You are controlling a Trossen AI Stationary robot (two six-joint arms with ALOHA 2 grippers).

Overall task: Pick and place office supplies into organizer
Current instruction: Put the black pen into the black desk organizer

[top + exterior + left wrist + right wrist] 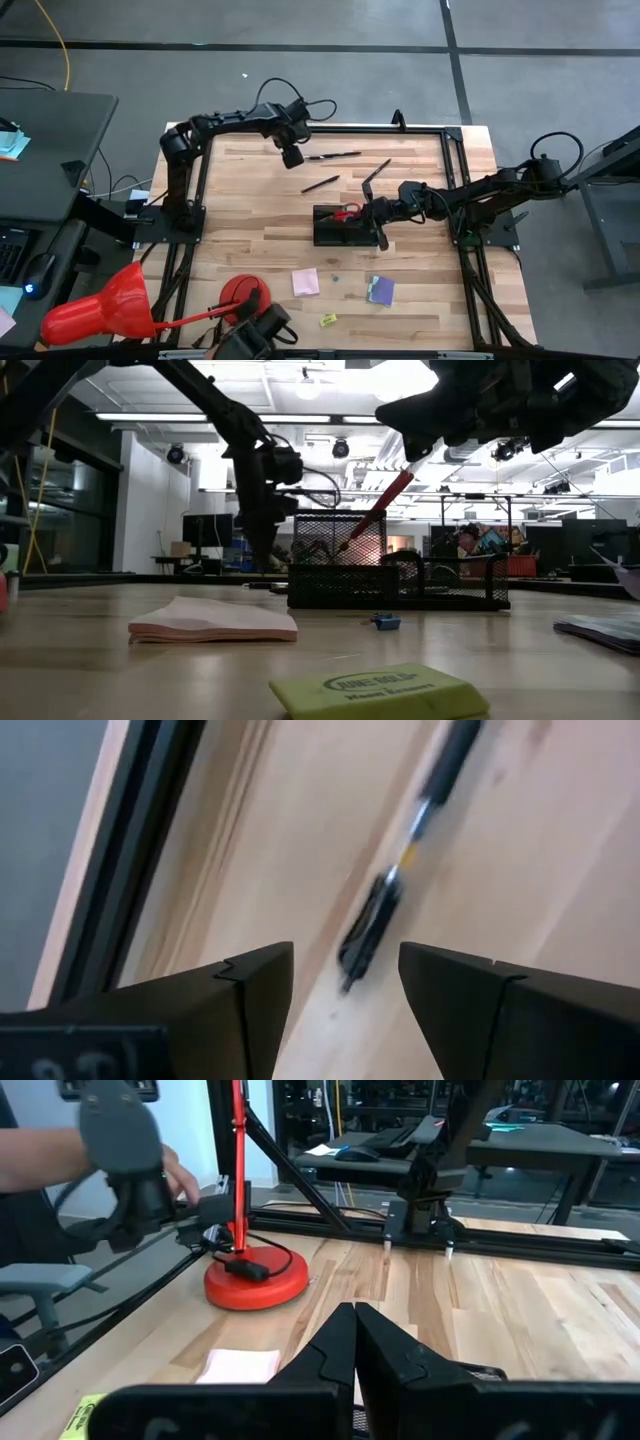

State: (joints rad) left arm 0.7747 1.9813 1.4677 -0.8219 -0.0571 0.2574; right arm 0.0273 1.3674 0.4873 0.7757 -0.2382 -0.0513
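The black mesh organizer (340,232) (400,582) stands mid-table. My right gripper (372,211) (355,1342) hovers over its right part, shut on nothing, above the red-handled scissors (347,212) (385,505). They slant down into the organizer. My left gripper (291,157) (345,982) is open near the table's far edge. Its fingers stand on either side of the end of a thin dark pen (335,155) (372,925) lying flat on the wood, without touching it. Two more dark pens (320,184) (377,170) lie between the arms. My right gripper is above the scissors' upper end (408,468), coming level from the table's right. The scissors lean tilted, with the lower end (347,543) inside the organizer. In the right wrist view the shut fingers (330,1355) have nothing between them.
A pink pad (306,281) (215,622), a purple pad (380,290), a yellow piece (328,320) (380,690) and a tiny blue bit (385,622) lie near the front edge. A red cone (100,305) and red disc (240,290) (255,1280) are at near left. A person's hand (180,1180) is there too.
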